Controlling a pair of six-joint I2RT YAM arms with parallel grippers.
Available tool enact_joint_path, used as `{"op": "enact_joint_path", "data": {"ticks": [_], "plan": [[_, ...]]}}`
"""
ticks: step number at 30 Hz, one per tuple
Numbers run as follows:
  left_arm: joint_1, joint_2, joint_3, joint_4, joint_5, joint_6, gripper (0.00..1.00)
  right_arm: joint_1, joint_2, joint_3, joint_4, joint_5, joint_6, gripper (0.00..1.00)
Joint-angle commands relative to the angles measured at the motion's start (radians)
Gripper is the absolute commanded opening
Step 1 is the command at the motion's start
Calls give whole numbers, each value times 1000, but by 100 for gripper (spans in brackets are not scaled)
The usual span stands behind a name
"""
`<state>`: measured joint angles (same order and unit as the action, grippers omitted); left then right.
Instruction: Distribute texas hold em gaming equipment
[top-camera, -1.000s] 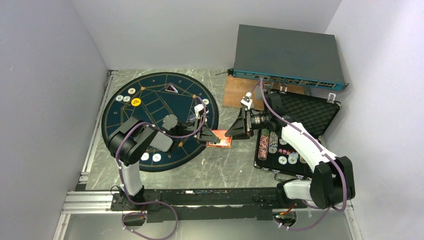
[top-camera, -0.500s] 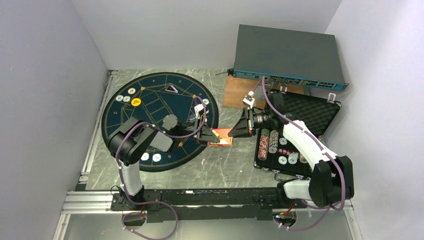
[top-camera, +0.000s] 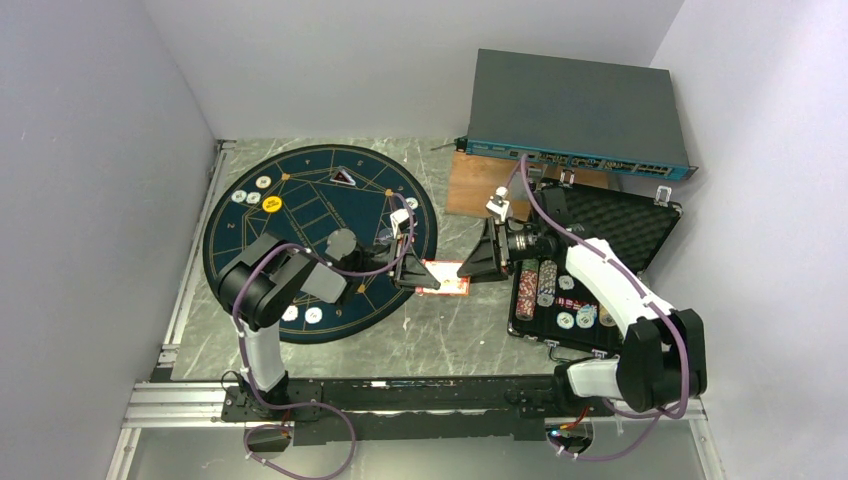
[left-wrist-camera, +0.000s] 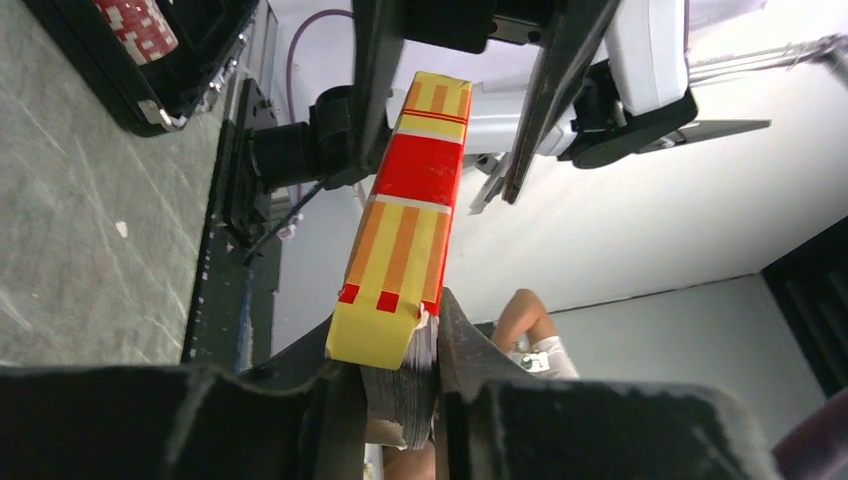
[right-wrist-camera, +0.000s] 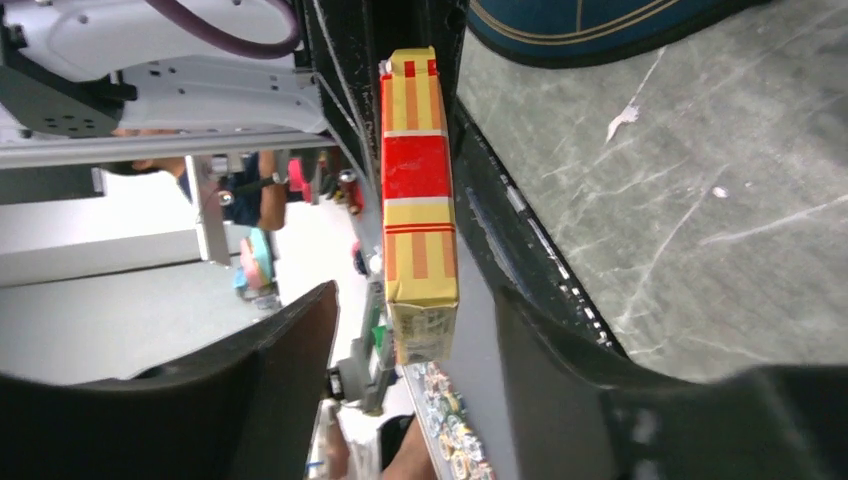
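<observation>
A red and yellow card box hangs above the table between both arms. My left gripper is shut on its near end, where the edges of the playing cards stick out of the box between the fingers. My right gripper is open around the other end of the box, with a gap on each side. Its fingers do not touch the box. Whitish chips and a yellow disc lie on the navy mat. Chip stacks sit in the black case.
A grey equipment box stands at the back right, with a wooden board in front of it. The open case fills the right side of the table. A rail runs along the near edge. Walls close in left and right.
The card box has tilted a little and sits slightly lower. My right gripper has opened a little wider around its end. The left arm has barely moved.
</observation>
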<state>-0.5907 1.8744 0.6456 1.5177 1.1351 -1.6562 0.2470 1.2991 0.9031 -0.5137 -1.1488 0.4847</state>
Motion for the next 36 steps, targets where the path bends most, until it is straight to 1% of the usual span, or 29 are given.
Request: {"op": "enact_joint_path", "data": {"ticks": [1,3,4,5,6,7,10,11,12,15,17,21,25,26,28,29,31,32,33,34,35,36], "plan": [[8,-46,13,149,6,29,0,-5,7,138,-248,89,-296,76],[13,-50,14,147,20,15,0,-5,-2,212,-325,184,-436,89],[15,-53,16,147,27,13,0,-5,-25,237,-335,229,-489,98],[18,-55,17,138,35,14,0,-5,-53,250,-324,266,-532,100],[18,-59,17,117,39,16,0,10,-82,267,-327,304,-610,100],[19,-60,20,89,47,19,0,49,-104,285,-327,381,-685,100],[15,-64,38,-3,77,51,0,242,-125,313,-367,623,-895,100],[12,-67,40,-15,81,56,0,309,-138,302,-356,720,-943,100],[6,-70,42,-38,89,66,0,383,-149,280,-340,771,-994,100],[-6,-102,49,-158,103,139,0,526,-138,267,-317,903,-1042,100],[-8,-129,41,-202,97,173,0,586,-107,270,-321,965,-1053,100],[-9,-174,39,-324,96,248,0,653,-58,265,-297,1046,-1073,100],[-10,-186,39,-354,101,262,0,693,3,267,-284,1115,-1079,98],[-9,-191,41,-380,104,276,0,696,12,272,-283,1125,-1078,92],[-9,-202,48,-455,111,316,0,696,23,288,-289,1127,-1081,75],[-9,-207,59,-517,119,346,0,696,22,292,-285,1128,-1081,66],[-8,-218,98,-700,129,431,0,696,14,298,-274,1125,-1091,47],[-7,-220,109,-743,134,458,0,696,8,301,-274,1113,-1097,39],[-5,-225,111,-747,137,459,6,696,-1,299,-276,1095,-1109,30],[-2,-229,105,-720,139,442,18,696,-10,296,-271,1082,-1108,20],[7,-239,93,-668,134,417,30,695,-18,287,-275,1065,-1106,12],[22,-249,82,-633,127,401,47,695,-27,283,-275,1055,-1098,6]]}}
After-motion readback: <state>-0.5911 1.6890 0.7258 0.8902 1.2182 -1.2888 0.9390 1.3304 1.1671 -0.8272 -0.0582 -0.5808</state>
